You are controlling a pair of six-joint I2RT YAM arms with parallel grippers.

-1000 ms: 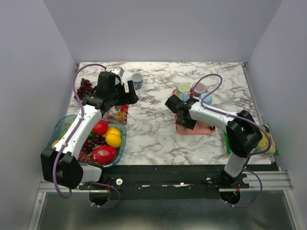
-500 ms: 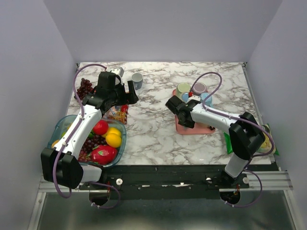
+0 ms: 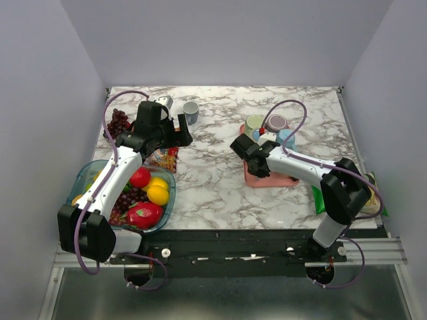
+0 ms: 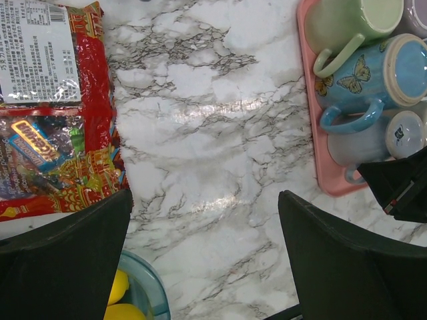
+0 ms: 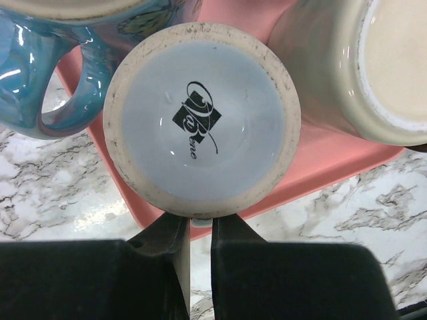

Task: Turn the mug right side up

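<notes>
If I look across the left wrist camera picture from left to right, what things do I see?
First the snack bag, then the marble table, then the pink tray, then the upside-down mug on it.

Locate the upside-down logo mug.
Centre of the right wrist view: the mug sits on the pink tray, beside the blue butterfly mug, at the right tool.

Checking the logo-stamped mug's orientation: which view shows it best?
Right wrist: the mug fills the frame, base up, its handle seemingly pinched by the right gripper. Left wrist shows it small at the frame's right edge; in top external the arm hides it.
</notes>
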